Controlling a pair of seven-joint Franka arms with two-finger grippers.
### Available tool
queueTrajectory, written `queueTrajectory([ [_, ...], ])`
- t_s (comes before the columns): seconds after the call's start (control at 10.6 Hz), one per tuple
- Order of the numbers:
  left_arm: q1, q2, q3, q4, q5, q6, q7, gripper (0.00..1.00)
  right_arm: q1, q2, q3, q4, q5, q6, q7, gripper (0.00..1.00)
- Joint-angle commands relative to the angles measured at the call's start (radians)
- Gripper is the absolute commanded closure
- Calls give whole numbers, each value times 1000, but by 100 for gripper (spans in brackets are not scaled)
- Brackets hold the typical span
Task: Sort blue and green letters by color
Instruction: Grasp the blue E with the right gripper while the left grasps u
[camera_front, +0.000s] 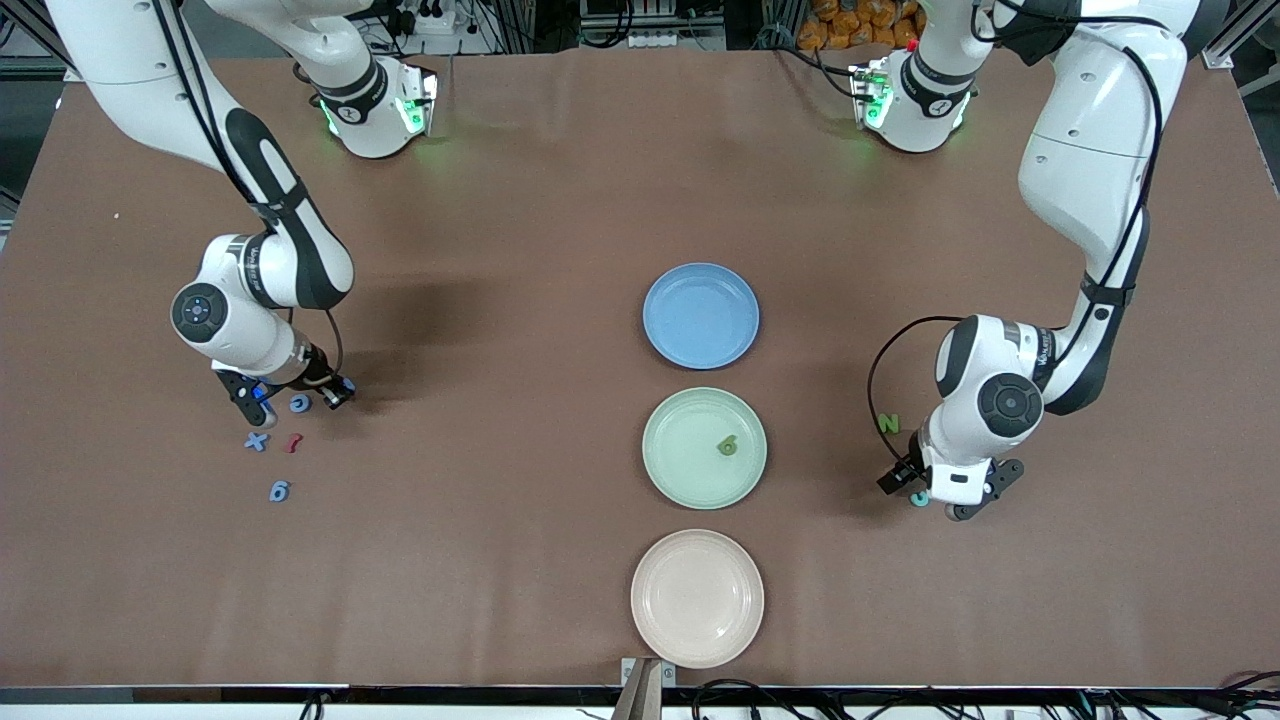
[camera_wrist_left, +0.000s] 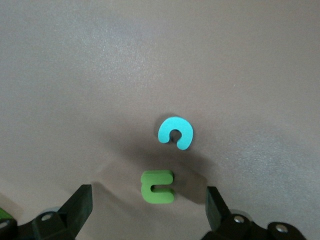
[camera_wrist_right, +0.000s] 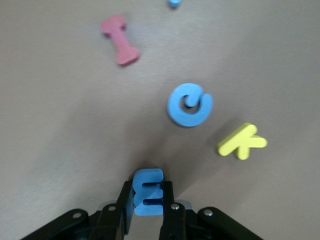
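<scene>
Three plates: a blue plate (camera_front: 700, 315), a green plate (camera_front: 704, 447) and a pinkish plate (camera_front: 697, 597) stood in a row mid-table, the pinkish one nearest the front camera; a green digit (camera_front: 727, 445) already lay on the green plate.
Right gripper (camera_wrist_right: 148, 200): down at the table at the right arm's end, its fingers pinched on a blue E (camera_wrist_right: 147, 192) — the piece lay flat between them.
Around that grip: a round blue letter (camera_wrist_right: 189, 104), a yellow K (camera_wrist_right: 242, 141) and a red piece (camera_wrist_right: 120, 39) lay close by; a blue X (camera_front: 257, 440) and a blue 6 (camera_front: 279, 490) lay nearer the front camera.
Left gripper (camera_wrist_left: 149, 212): low over the table at the left arm's end, jaws wide and empty, with a green letter (camera_wrist_left: 157, 187) between its fingers and a cyan C-shaped piece (camera_wrist_left: 175, 133) just past it; a green N (camera_front: 888, 423) lay near.
Step in hand: as I judge it, the grasp of the blue E was just made, nothing lifted yet.
Next move: it would call for a straight lift clear of the neighbours, then a carry to the blue plate — the left gripper looked ready to close on the green letter.
</scene>
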Motion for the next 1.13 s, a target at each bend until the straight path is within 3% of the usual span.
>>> queueTrajectory([
  [0.0, 1, 24, -1, 32, -18, 0, -8, 0, 10, -95, 45, 41, -3, -138, -212, 99],
  [0.19, 1, 27, 0, 34, -18, 1, -8, 0, 60, -160, 53, 87, -1, -308, -420, 99],
  [0.38, 1, 28, 0, 32, -13, 7, 0, 0, 106, -183, 129, 91, -4, -316, -573, 95],
  [0.47, 1, 27, 0, 32, -15, 28, -5, 62, 129, -181, 155, 101, -4, -315, -594, 94],
  [0.56, 9, 25, 0, 29, -16, 32, -11, 100, 196, -175, 157, 116, -3, -315, -604, 94],
  [1.03, 6, 16, -1, 26, -16, 30, -16, 100, 522, -57, 157, 299, 9, -303, -584, 94],
])
